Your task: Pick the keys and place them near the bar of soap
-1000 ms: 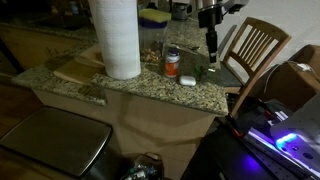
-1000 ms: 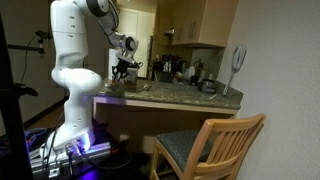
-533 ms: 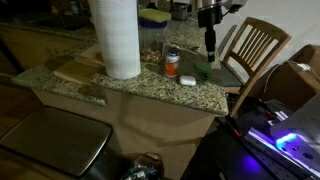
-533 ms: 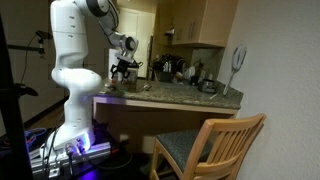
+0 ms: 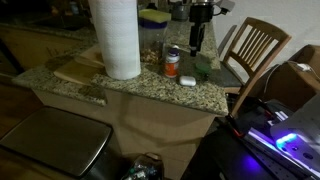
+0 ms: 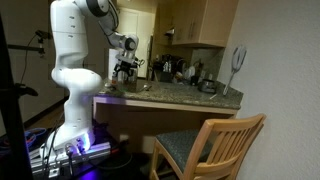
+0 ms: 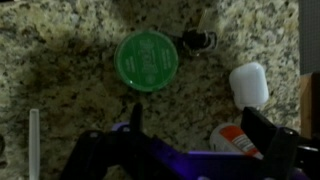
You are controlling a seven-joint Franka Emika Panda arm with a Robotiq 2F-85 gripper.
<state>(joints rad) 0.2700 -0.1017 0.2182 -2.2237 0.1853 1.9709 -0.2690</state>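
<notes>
Currently my end effector hangs spread wide and empty above the granite tabletop. Keys lie just beside the green lid, near the bar of soap.

big white arm standing tall then folding forward up top, wrist aimed straight down, tool hanging vertical off it, two dark fingers spread well apart in the wrist view, jaws wide open
</notes>
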